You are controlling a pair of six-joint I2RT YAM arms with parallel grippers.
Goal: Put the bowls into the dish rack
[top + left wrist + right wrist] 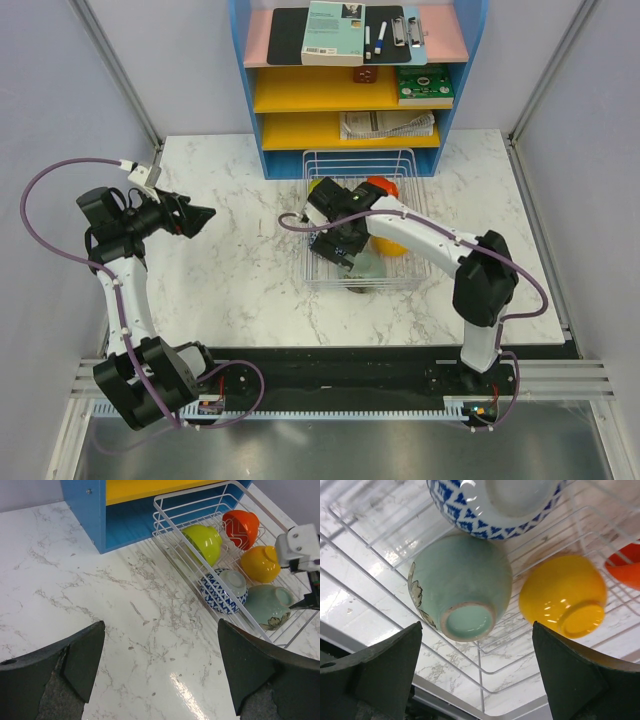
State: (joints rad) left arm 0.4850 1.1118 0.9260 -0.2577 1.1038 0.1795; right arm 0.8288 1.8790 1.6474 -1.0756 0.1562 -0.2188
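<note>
The white wire dish rack [400, 275] stands on the marble table in front of the shelf unit. Several bowls lie in it, bases up or tilted: lime-green [204, 541], red [241, 526], orange [260, 562], blue-white patterned [223, 590] and pale mint [267, 605]. My right gripper [345, 250] is open and empty, just above the mint bowl [462, 585] at the rack's near end, beside the orange bowl [562, 595]. My left gripper [200, 218] is open and empty above bare table left of the rack [175, 550].
The blue-and-yellow shelf unit [350, 90] stands right behind the rack, holding books and pens. The enclosure's walls bound the table on both sides. The right arm's white link [420, 230] crosses over the rack.
</note>
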